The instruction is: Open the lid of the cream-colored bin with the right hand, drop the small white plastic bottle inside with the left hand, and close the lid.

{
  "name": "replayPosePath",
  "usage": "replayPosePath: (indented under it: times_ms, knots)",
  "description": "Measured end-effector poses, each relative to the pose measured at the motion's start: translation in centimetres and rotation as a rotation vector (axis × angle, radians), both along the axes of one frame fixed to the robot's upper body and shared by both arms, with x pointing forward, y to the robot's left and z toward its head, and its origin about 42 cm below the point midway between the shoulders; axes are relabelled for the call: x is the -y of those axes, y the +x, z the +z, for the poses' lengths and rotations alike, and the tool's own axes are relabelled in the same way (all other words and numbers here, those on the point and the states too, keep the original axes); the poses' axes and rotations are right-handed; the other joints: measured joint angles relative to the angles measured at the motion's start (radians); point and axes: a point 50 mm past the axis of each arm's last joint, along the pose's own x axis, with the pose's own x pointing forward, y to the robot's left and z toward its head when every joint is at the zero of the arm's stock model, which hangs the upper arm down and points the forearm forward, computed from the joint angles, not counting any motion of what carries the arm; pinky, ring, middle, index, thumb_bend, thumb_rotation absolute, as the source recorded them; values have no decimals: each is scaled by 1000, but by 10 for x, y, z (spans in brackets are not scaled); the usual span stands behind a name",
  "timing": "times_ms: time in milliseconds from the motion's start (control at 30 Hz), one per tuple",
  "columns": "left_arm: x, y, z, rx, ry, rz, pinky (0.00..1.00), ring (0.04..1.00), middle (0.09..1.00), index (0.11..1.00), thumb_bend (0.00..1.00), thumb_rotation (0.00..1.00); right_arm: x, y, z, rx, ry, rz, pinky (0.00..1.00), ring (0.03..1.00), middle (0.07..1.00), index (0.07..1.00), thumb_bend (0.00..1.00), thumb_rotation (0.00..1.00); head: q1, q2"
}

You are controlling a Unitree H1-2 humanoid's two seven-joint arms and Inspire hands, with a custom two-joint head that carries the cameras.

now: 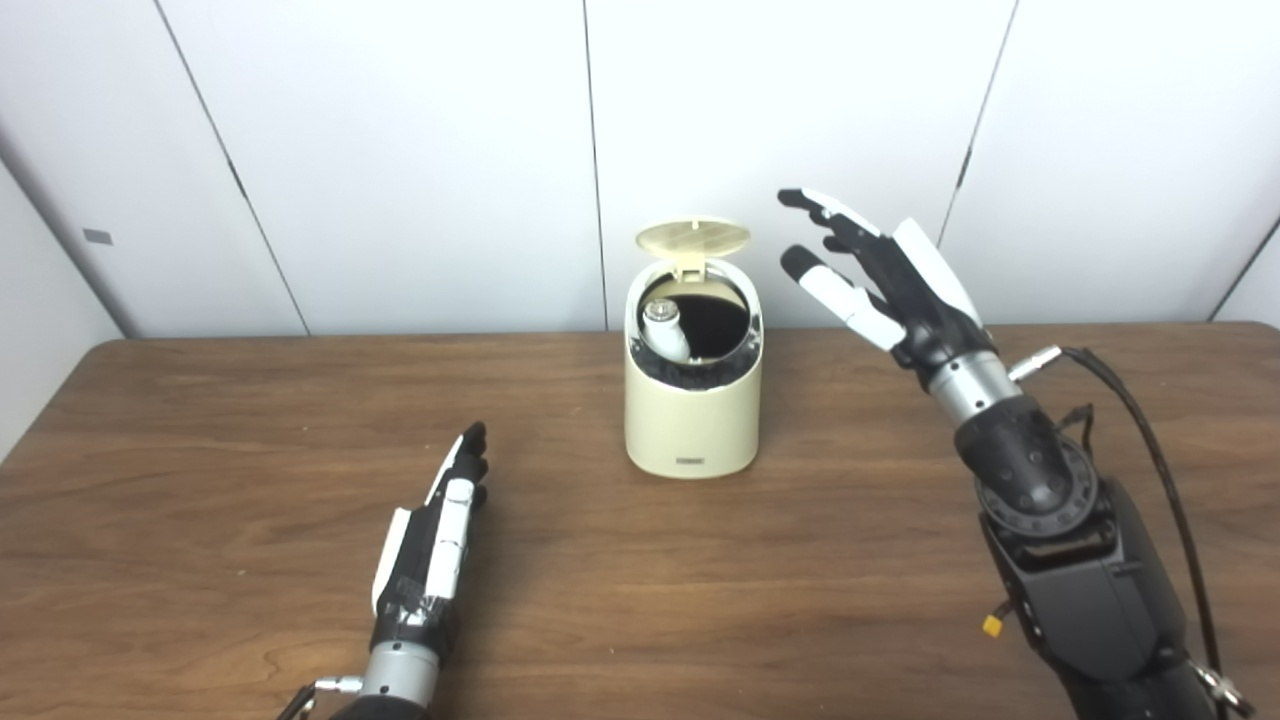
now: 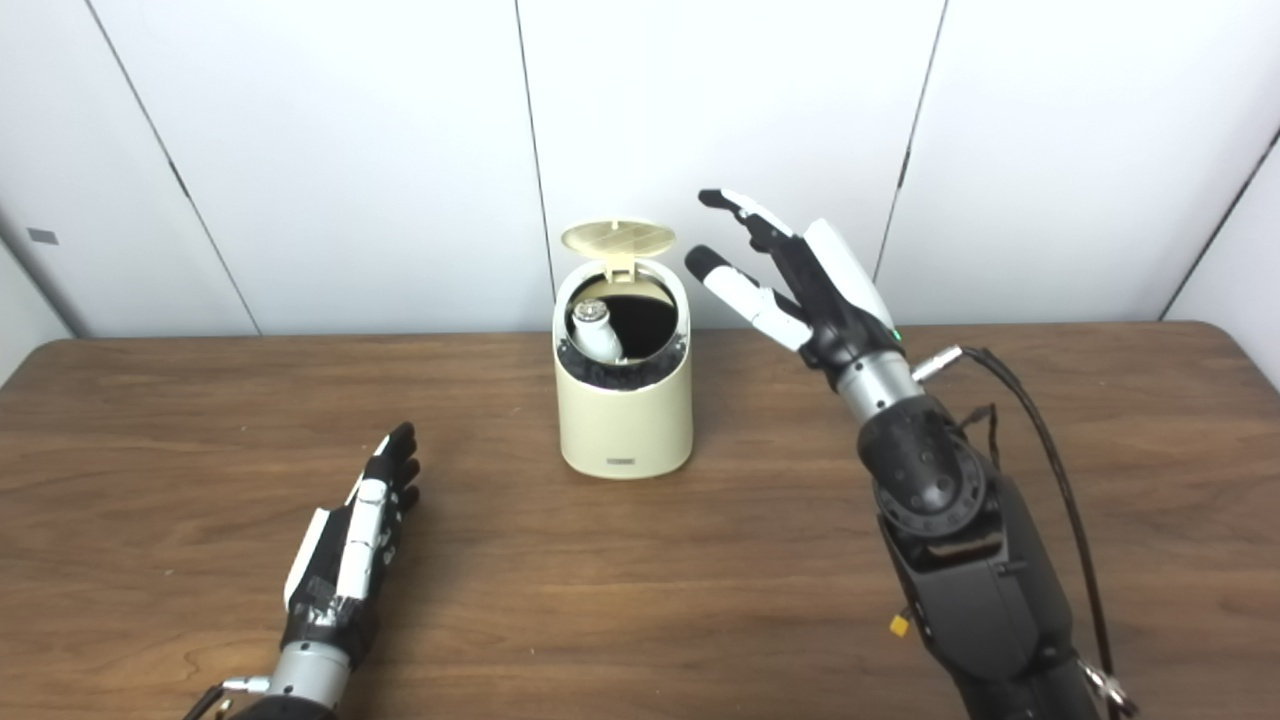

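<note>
While its round ribbed lid [image 1: 692, 238] stands open, the smooth bin [image 1: 692, 420] holds the bottle [image 1: 667, 329].

You won't find any text, number or brand that can be read in either view. The cream-colored bin [image 1: 692, 420] carries a small dark label [image 1: 691, 461] low on its front wall, but its marks are too small for you to make out, and the small grey tag [image 1: 97, 237] on the left wall panel is just as illegible
</note>
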Motion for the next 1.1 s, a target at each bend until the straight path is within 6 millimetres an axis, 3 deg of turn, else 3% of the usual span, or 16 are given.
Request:
replayPosePath:
  times_ms: [300,467,700,900,1100]
  knots:
    - [5,-1,2,-11,-8,-1,1000,1000,1000,987,667,1000,-27,29,26,50,-111,23,937,975,955,860,585,1000,0,3]
    - [5,-1,2,-12,-7,1,1000,1000,1000,984,667,1000,-40,32,25,38,-140,53,927,986,962,797,608,1000,0,3]
    - [7,-1,2,-16,-7,1,1000,1000,1000,987,670,1000,-51,29,21,38,-207,101,977,1000,980,771,612,1000,6,3]
    - [8,0,2,-17,-2,-4,1000,1000,1000,993,651,1000,-48,17,27,98,-223,130,1000,1000,979,724,594,988,8,2]
    - [8,0,2,-17,2,-3,1000,1000,1000,985,647,1000,-39,9,17,80,-243,132,1000,1000,984,728,598,975,9,3]
